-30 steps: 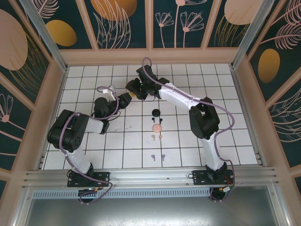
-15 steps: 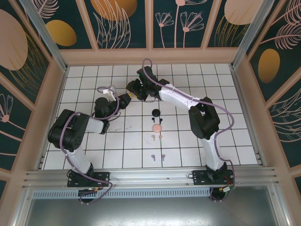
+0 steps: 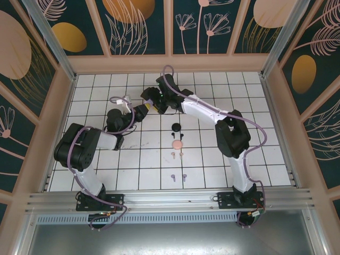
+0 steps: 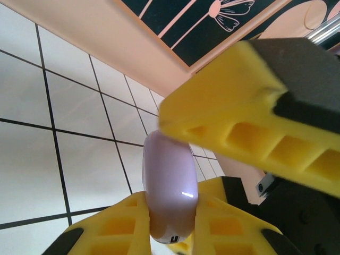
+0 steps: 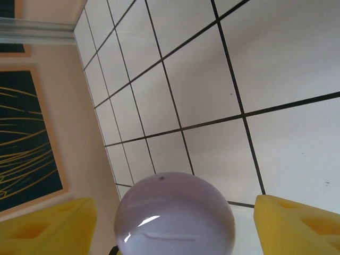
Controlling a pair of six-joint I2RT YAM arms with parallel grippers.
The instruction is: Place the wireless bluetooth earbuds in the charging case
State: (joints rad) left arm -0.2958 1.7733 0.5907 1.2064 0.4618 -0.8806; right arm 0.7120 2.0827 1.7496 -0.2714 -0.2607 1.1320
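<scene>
A glossy purple charging case (image 4: 169,186) stands on edge between the yellow fingers of my left gripper (image 4: 170,215), which is shut on it. In the right wrist view the same charging case (image 5: 175,218) sits between my right gripper's (image 5: 172,226) yellow fingers (image 5: 297,223), which stand wide with gaps on both sides. From above, both grippers meet over the far-left tiles: left gripper (image 3: 142,111), right gripper (image 3: 151,102). Two purple earbuds (image 3: 179,177) lie on the near tiles, with two pink earbuds (image 3: 178,154) just beyond them.
A round black case (image 3: 176,127) and a pink case (image 3: 177,144) lie in a line down the middle tiles, small black earbuds (image 3: 178,136) between them. The pink back wall (image 3: 170,64) runs close behind the grippers. The right arm's finger (image 4: 239,111) looms over the left wrist view.
The right gripper's jaws have spread away from the purple case, and the left gripper's have closed onto it. The right wrist has shifted slightly to the right.
</scene>
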